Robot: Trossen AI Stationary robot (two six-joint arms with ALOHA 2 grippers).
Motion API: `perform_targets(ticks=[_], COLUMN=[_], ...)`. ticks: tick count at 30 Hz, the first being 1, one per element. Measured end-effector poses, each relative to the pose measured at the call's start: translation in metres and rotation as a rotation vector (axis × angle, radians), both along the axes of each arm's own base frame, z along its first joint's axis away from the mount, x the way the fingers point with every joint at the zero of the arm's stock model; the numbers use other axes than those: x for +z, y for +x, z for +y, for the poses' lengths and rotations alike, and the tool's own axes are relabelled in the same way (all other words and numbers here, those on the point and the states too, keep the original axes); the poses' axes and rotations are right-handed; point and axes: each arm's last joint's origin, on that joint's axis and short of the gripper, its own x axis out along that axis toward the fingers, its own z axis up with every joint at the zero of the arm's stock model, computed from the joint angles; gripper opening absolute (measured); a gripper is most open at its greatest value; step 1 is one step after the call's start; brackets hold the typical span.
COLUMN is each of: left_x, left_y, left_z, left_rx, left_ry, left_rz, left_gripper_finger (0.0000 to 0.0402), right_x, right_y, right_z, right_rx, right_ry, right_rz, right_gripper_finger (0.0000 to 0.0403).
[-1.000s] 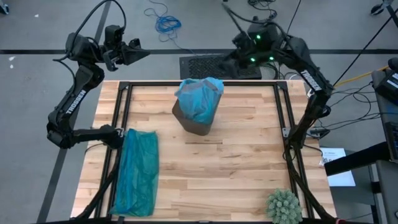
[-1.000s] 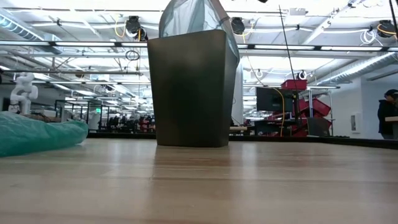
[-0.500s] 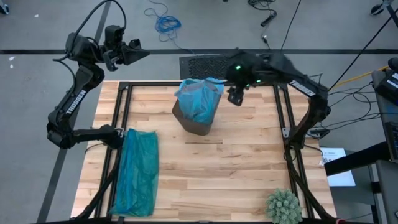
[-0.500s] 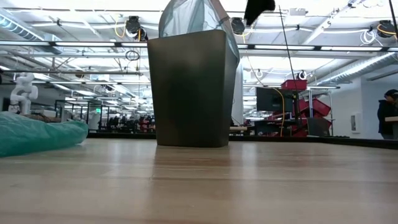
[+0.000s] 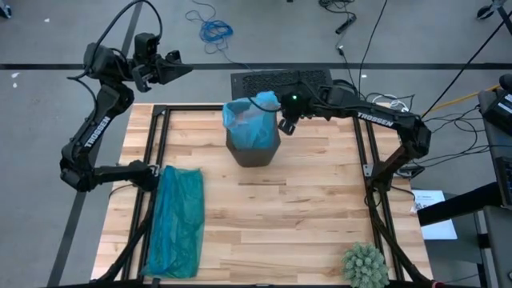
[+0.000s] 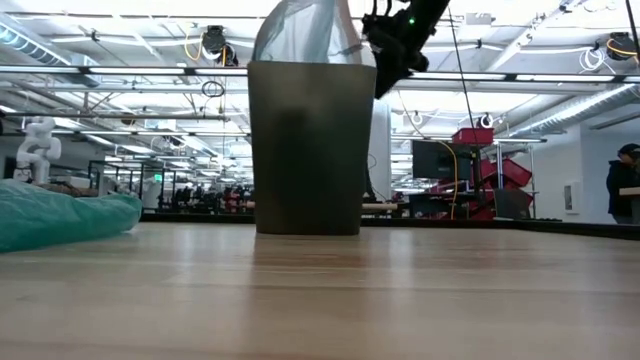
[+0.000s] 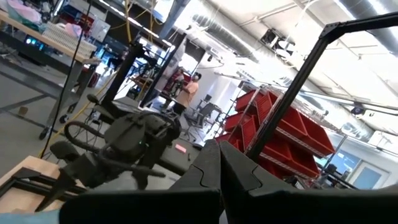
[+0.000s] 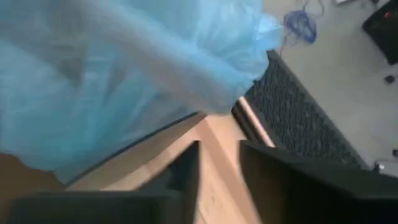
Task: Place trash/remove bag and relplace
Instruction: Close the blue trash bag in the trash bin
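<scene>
Lining small dark bin [image 5: 254, 149] at table's [image 5: 304, 208] far middle: pale blue bag [image 5: 250, 120], bunching up above rim; contents hidden. Right gripper [image 5: 285, 126] hovering just beside bag's edge, fingers parted, gripping nothing. Left gripper [image 7: 219, 163] waiting off table's far left corner, fingers pressed together, empty. Teal bag [image 5: 175, 220] lying flat near left edge.

The right pincer [image 5: 286, 126] has swung in from beyond the worktop's far edge to the bin's [image 5: 254, 149] rim, its fingers drawing closer. The bin has shifted and turned slightly, and the bag [image 5: 250, 122] bunches lower over it.
</scene>
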Motion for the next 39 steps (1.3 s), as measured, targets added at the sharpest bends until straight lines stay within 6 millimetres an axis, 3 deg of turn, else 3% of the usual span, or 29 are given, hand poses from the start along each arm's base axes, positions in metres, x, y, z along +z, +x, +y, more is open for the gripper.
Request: perform_targets(ticks=[3,8,11,18,24,29,33,37,39], left_x=[0.000,0.000,0.000,0.002,0.003,0.003,0.003,0.003,0.003], left_y=[0.000,0.000,0.000,-0.002,-0.003,-0.003,-0.003,-0.003,-0.003], left_z=[0.000,0.000,0.000,-0.003,-0.006,-0.006,-0.006,-0.006,-0.006], left_rx=[0.001,0.001,0.001,0.001,0.001,0.002,0.002,0.007,0.008], left_ry=[0.000,0.000,0.001,0.010,0.016,0.017,0.016,0.014,0.014], left_rz=[0.000,0.000,0.000,-0.005,-0.009,-0.009,-0.010,-0.013,-0.013], left_gripper_finger=[0.0001,0.0001,0.0001,0.0001,0.0001,0.0001,0.0001,0.0001,0.0001], right_x=[0.017,0.051,0.067,0.065,0.034,0.009,0.000,0.014,0.029], right_y=[0.002,0.003,-0.003,-0.014,-0.007,0.005,0.007,0.008,0.008], right_z=[0.000,0.002,0.000,0.005,0.000,-0.013,-0.026,-0.032,-0.031], right_rx=[0.029,0.064,0.029,0.042,0.079,0.074,0.072,0.120,0.169], right_ry=[-0.063,-0.177,-0.145,-0.089,-0.005,-0.044,-0.121,-0.241,-0.319], right_rz=[-0.036,-0.117,-0.178,-0.051,-0.024,-0.117,-0.163,-0.173,-0.166], right_gripper_finger=[0.0017,0.0003,0.0008,0.0095,0.0200,0.0234,0.0185,0.0046,0.0017])
